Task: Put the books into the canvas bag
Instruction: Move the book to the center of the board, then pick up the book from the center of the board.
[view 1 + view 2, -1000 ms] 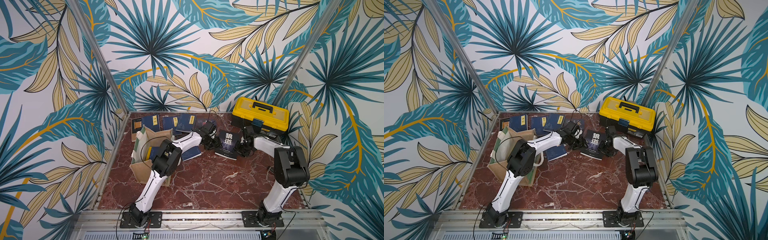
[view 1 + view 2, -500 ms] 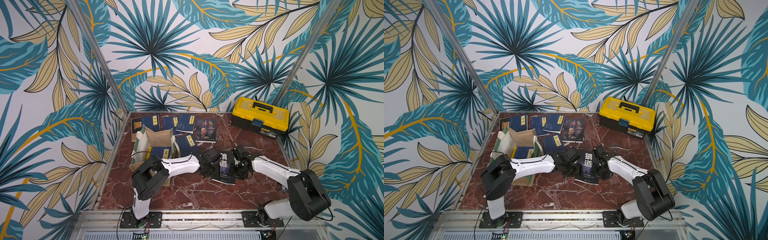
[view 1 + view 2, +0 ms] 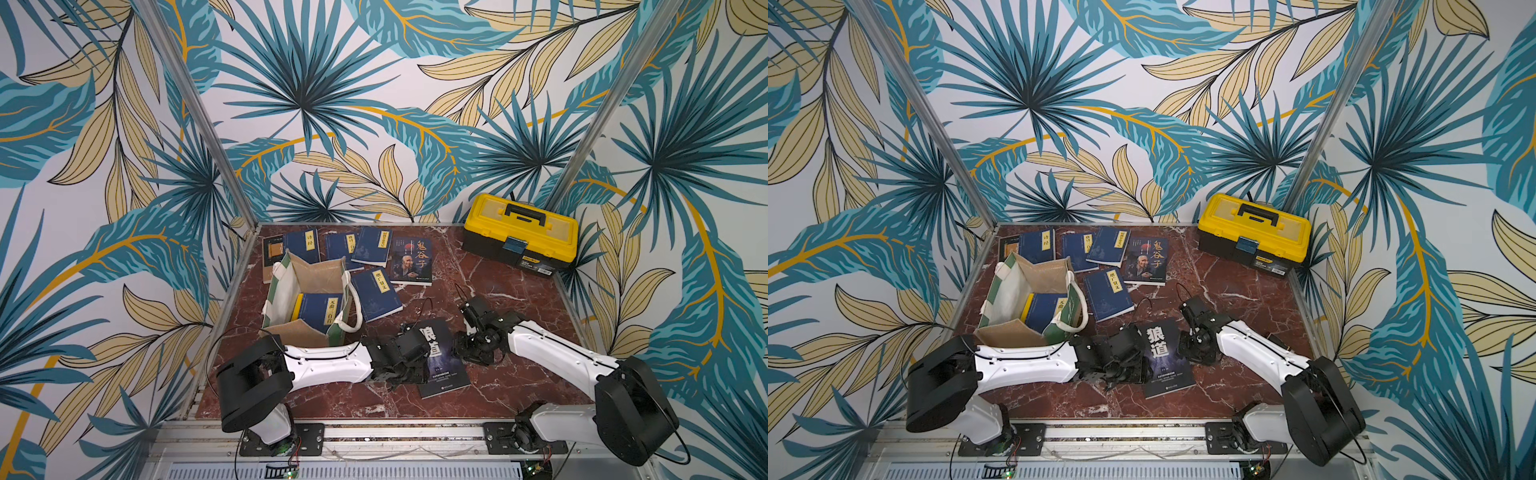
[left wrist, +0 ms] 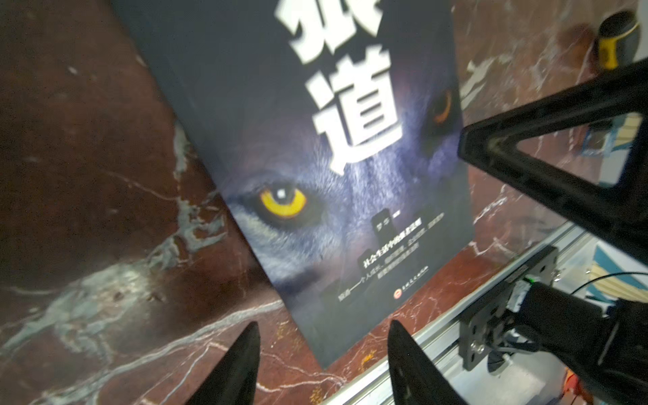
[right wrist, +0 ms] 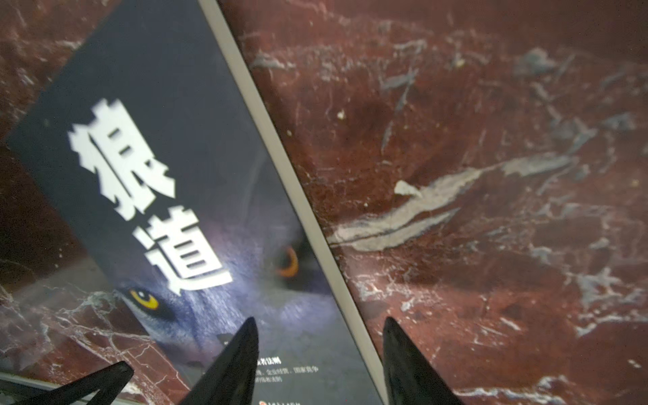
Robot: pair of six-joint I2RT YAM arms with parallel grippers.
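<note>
wolf-cover book (image 3: 441, 360) flat on the tabletop (image 3: 523, 299) between both hands.
left hand (image 4: 322, 324) fingers apart over the book's corner; right hand (image 5: 317, 321) fingers apart astride its page edge; neither clamps it. canvas bag (image 3: 286, 286) stands beside the left hand's forearm, holding a navy book (image 3: 322, 309).

The boxy tan jute bag (image 3: 316, 270) with green side panels and white rope handles stands open, a navy paperback (image 3: 322, 311) leaning inside. A dark wolf-faced book (image 3: 444, 369) lies flat nearby. Several navy books (image 3: 372, 247) and a portrait-covered book (image 3: 411, 259) lie flat behind the bag.
</note>
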